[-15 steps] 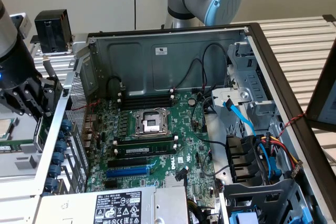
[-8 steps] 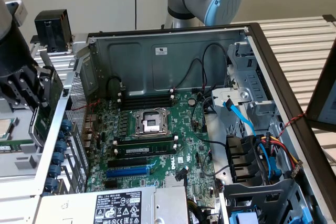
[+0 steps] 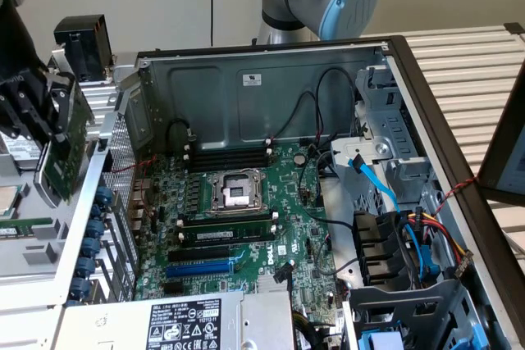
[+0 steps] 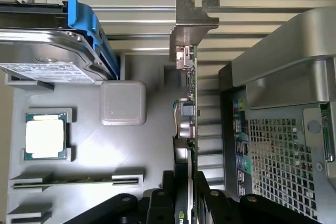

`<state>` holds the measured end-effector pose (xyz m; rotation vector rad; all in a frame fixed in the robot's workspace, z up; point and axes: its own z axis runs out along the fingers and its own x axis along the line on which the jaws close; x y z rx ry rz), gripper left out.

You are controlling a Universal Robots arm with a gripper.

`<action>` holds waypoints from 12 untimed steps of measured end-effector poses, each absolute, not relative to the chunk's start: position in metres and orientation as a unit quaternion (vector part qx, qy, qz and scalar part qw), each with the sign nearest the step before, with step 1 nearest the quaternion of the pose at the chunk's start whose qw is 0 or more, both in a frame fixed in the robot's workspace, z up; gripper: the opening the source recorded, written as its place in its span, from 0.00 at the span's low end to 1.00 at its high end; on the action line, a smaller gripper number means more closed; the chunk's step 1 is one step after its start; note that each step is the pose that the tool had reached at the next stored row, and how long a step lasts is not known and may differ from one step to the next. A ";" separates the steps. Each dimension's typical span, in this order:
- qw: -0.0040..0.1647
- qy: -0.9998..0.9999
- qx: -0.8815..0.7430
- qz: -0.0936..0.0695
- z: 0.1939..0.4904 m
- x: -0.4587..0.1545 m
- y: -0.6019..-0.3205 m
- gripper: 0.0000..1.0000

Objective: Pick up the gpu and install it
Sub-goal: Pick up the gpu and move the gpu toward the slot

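Note:
My gripper [image 3: 45, 116] is shut on the gpu [image 3: 64, 153], a small green card held upright at the exterior view's left, outside the open computer case [image 3: 262, 79] and above a grey parts tray [image 3: 33, 260]. In the wrist view the gpu [image 4: 190, 103] is edge-on between the black fingers [image 4: 215, 203] of my gripper [image 4: 185, 195], its silver end bracket [image 4: 191, 22] pointing away from them. The green motherboard [image 3: 246, 211] lies in the case, with a blue slot [image 3: 201, 269] and black slots near its front.
The grey tray [image 4: 142, 150] holds a hard drive [image 4: 50, 51] in a blue carrier, a processor chip [image 4: 46, 136], a memory stick [image 4: 73, 181] and a grey square pad [image 4: 122, 102]. The case's perforated rear wall [image 4: 283, 156] is close beside the card. Cables [image 3: 410, 235] fill the case's right.

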<state>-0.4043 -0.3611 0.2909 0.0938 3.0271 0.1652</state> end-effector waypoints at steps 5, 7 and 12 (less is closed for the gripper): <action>0.054 0.997 0.031 0.054 0.314 -0.404 -0.361 0.27; 0.054 0.997 0.032 0.054 0.323 -0.404 -0.361 0.27; 0.053 0.996 0.037 0.054 0.346 -0.404 -0.361 0.27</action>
